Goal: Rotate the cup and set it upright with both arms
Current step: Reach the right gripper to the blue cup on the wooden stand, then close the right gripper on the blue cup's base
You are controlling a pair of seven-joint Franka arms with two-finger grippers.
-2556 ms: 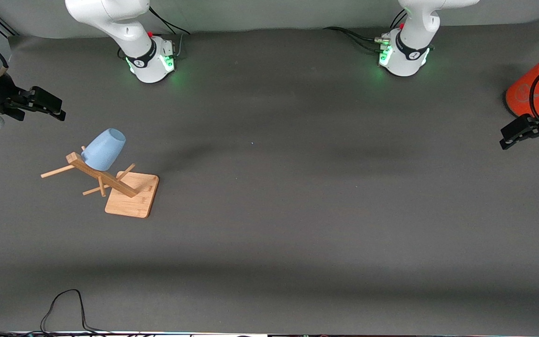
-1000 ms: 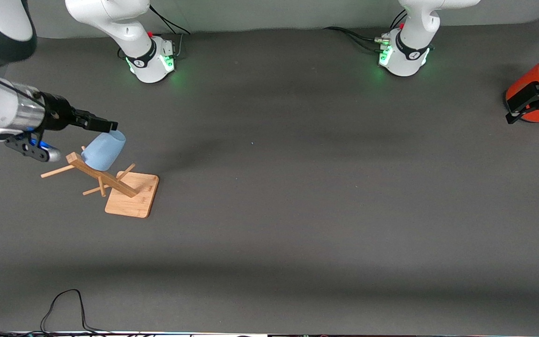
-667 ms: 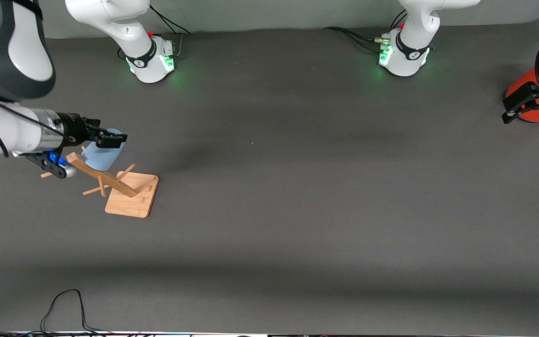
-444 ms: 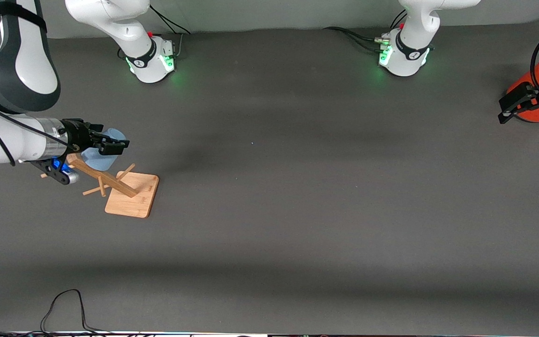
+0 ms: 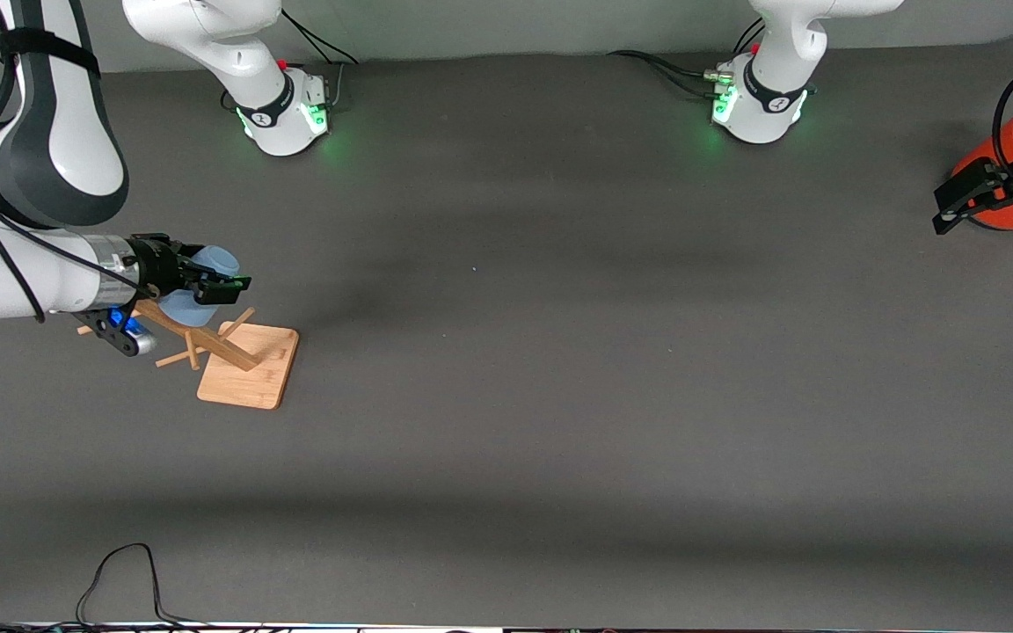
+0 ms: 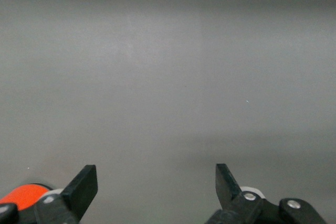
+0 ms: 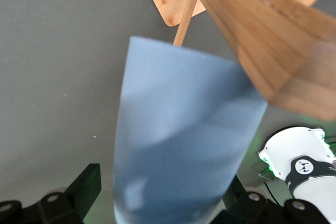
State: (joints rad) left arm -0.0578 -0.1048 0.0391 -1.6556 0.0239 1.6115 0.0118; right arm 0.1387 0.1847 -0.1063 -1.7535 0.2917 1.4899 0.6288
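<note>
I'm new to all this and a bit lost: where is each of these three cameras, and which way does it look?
Front view: high across the table, facing both arms' bases; shows the cup on the wooden rack.
Left wrist view: on the left arm, over bare table; left gripper open, orange canister at the edge.
Right wrist view: on the right arm; right gripper open around the cup.
Shared: cup and rack, front and right wrist views.

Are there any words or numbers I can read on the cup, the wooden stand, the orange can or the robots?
No text can be read anywhere.
Cup: plain blue, no writing.
Wooden stand: bare wood, no label.
Orange can: a faint mark on its side, too blurred to read.
Robot arm base: a small round black-and-white logo, a symbol and no letters.
</note>
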